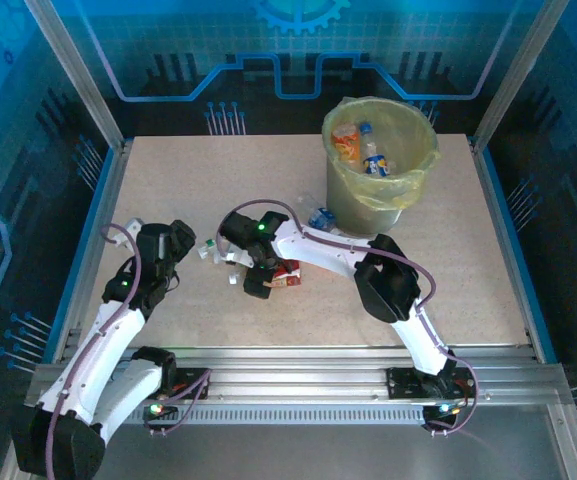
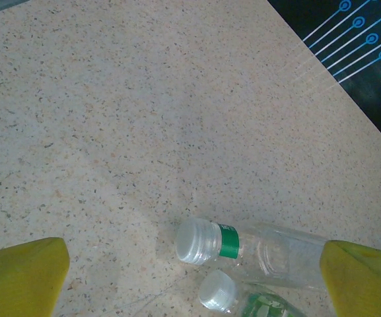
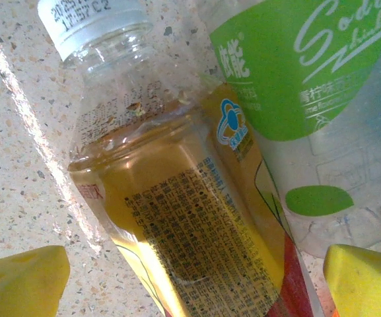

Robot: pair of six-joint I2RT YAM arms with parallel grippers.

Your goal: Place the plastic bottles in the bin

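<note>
**A:** Where's the bin?
**B:** Far right corner of your table (image 1: 168, 180). The bin (image 1: 368, 205) stands upright with a yellow-green bag (image 1: 420, 135) folded over its rim. An orange-label bottle (image 1: 346, 142) and a blue-label bottle (image 1: 373, 160) are inside. Another bottle with blue on it (image 1: 320, 218) lies on the table just beside the base.
**A:** Right gripper?
**B:** Your right gripper (image 3: 195, 264) is low at mid-table with its fingers (image 3: 22, 281) spread wide. They sit either side of a white-capped, yellow-label bottle (image 3: 190, 238) lying flat. Nothing is pinched. Can't tell if the pads touch it. A green-label bottle (image 3: 302, 86) lies against that one.
**A:** Left?
**B:** Your left gripper (image 2: 193, 264) is also spread wide and holds nothing. It's well above the table, left of the right gripper. Two clear bottles lie side by side on the table, well beyond its fingertips. The green-banded bottle (image 2: 243, 244) has a white cap. The second white-capped bottle (image 2: 243, 305) lies just beside it.
</note>
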